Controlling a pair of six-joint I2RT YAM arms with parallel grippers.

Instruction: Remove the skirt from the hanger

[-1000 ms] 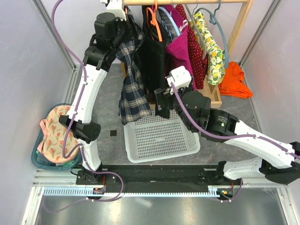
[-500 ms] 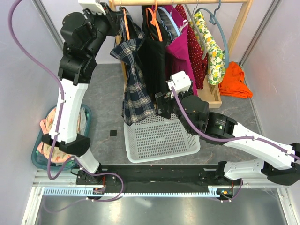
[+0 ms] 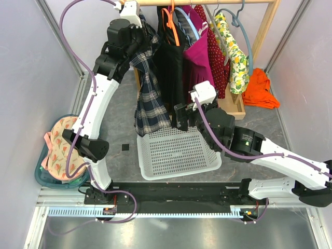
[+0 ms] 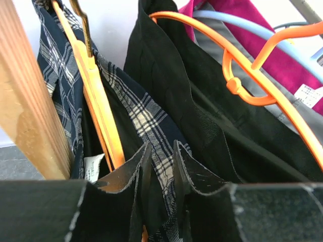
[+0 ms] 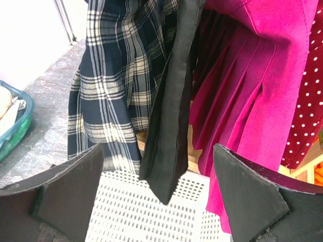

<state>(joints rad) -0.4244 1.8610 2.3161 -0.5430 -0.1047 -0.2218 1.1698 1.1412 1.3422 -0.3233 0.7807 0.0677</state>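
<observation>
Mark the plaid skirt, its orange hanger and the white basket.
plaid skirt point(image 3: 150, 104), top external view, middle of the fabric
orange hanger point(image 4: 96, 96), left wrist view, its sloping arm
white basket point(image 3: 176, 153), top external view, bare floor

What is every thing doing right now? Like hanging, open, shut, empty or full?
plaid skirt: hanging on its orange hanger, fabric pinched.
left gripper: shut on the plaid skirt.
right gripper: open, fingers wide either side of the black garment.
black garment: hanging.
white basket: empty.
teal bin: holding a flowery cloth.
orange cloth: lying crumpled.
</observation>
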